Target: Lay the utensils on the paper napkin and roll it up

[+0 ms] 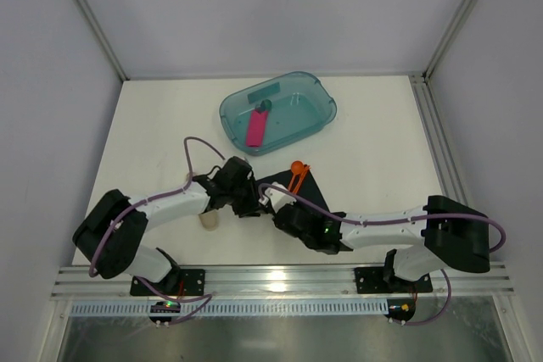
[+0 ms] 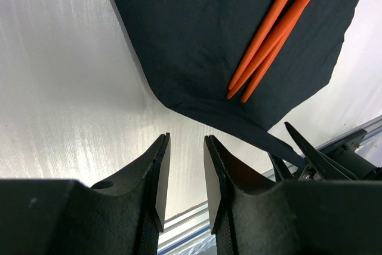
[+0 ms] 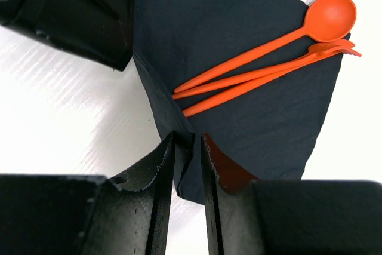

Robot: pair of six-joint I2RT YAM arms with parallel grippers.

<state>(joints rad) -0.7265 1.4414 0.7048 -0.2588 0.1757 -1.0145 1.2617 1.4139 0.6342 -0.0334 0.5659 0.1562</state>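
Note:
The black paper napkin (image 1: 310,191) lies on the white table between my two grippers. Three orange utensils (image 1: 298,174), a spoon among them, lie side by side across it. In the right wrist view the utensils (image 3: 256,79) rest on the napkin (image 3: 239,16), and my right gripper (image 3: 188,138) is partly open around its near corner, which is lifted into a fold. In the left wrist view my left gripper (image 2: 186,141) is slightly open and empty, just short of the napkin's (image 2: 203,40) edge, with the utensil handles (image 2: 274,34) beyond. From above, my left gripper (image 1: 254,205) and right gripper (image 1: 273,207) sit close together.
A teal tub (image 1: 327,112) stands at the back and holds a pink bar (image 1: 256,129). A pale beige tube (image 1: 209,220) lies under my left arm. The right gripper's fingers (image 2: 298,147) show at the right of the left wrist view.

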